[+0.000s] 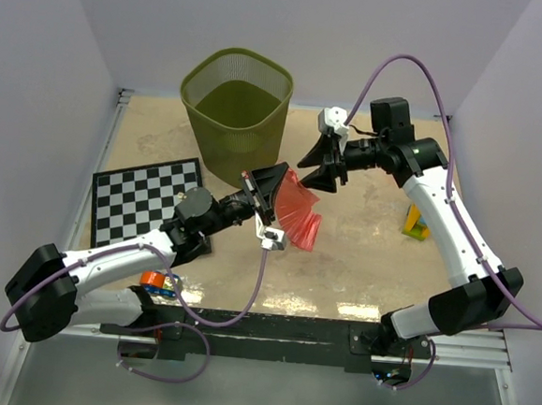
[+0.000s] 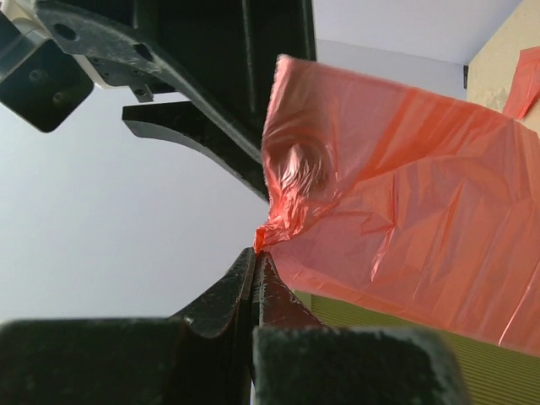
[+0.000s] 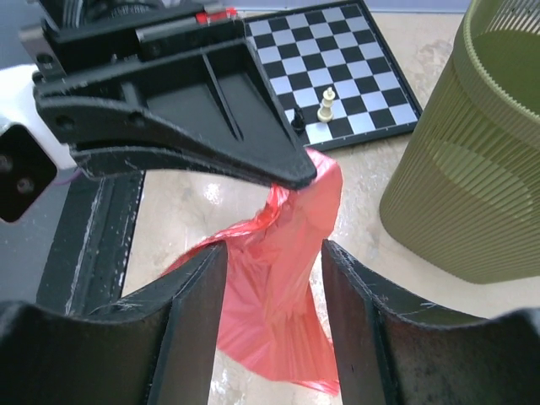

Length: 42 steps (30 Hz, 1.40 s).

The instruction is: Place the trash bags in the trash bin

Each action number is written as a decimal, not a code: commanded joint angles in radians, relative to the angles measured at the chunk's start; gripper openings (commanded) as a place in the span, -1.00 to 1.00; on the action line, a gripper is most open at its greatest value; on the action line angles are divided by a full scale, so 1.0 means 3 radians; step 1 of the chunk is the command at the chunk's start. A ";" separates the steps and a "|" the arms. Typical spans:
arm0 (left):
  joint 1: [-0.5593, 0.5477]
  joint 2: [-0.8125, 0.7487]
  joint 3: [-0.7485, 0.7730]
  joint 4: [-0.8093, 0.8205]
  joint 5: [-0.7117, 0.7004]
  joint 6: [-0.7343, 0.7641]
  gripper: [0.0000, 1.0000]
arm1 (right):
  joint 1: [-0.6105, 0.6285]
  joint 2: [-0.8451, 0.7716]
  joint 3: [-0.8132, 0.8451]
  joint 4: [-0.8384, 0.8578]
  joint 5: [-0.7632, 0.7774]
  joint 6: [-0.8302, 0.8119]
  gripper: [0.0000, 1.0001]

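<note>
- Left claw (image 2: 257,257) is pressed together on a gathered corner of the trash bag (image 2: 396,211). It holds the bag up on the near side of the trash bin (image 1: 247,149), and the film's lower end seems to reach the surface (image 1: 370,257).
- Right claw (image 3: 272,249) is spread, one finger on either side of the hanging film, pinching nothing.
- Doing it well, as I judge it:
  - Close the right claw on the film, apart from the left's corner.
  - Raise both until the trailing end clears the bin's rim.
  - Let go only over the bin's mouth, since thin film drifts and snags.
- Count:
  - One bin and two claws.
  - One bag for certain. A red scrap (image 2: 525,80) at the left wrist view's edge may be a second, but I cannot tell.
  - One chessboard (image 1: 140,202) left of the bin, carrying a white piece (image 3: 326,105) and a black piece (image 3: 297,121).
  - Two toy blocks, one well right of the bin and one on the near side of the chessboard.
</note>
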 commanded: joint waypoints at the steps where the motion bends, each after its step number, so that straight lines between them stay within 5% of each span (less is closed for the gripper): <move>1: 0.0009 0.0066 0.0116 0.0227 0.0070 -0.0008 -1.00 | 0.0024 -0.0002 0.0043 0.0280 -0.0213 0.0300 0.04; 10: -0.0022 0.0117 0.0182 0.0278 -0.0017 -0.0049 -1.00 | 0.0085 0.0090 0.0007 0.0505 -0.0142 0.0587 -0.09; 15: -0.0022 0.0107 0.0187 0.0284 -0.0073 -0.0064 -1.00 | 0.0106 0.0090 -0.0013 0.0576 -0.0126 0.0684 -0.34; 21: -0.0022 0.0087 0.0172 0.0284 -0.0104 -0.0090 -1.00 | 0.0106 0.0085 -0.0008 0.0587 -0.0090 0.0694 -0.95; 25: -0.0017 0.0046 0.0233 0.0218 -0.0394 -0.0223 -0.89 | 0.0101 0.0044 0.0002 0.0470 -0.0044 0.0608 -1.00; 27: 0.0008 -0.0071 0.0315 0.0050 -0.0558 -0.0447 -0.57 | 0.0085 0.0019 0.0027 0.0332 0.0002 0.0445 -1.00; 30: 0.0070 -0.0362 0.0677 -0.0970 -0.0513 -0.1151 -0.15 | 0.0034 -0.0007 0.0048 0.0137 -0.0029 0.0179 -1.00; 33: 0.0070 -0.0618 0.1005 -0.1769 -0.0310 -0.2030 0.05 | -0.0012 -0.0048 -0.0018 0.0193 -0.0156 0.0157 -1.00; 38: 0.0070 -0.0696 0.1312 -0.2624 0.0319 -0.3039 -0.31 | -0.0017 -0.0053 -0.0080 0.0284 -0.0387 0.0111 -1.00; 42: 0.0070 -0.0640 0.1220 -0.2381 0.0484 -0.3469 -0.48 | -0.0017 -0.0017 -0.0009 0.0316 -0.0397 0.0173 -1.00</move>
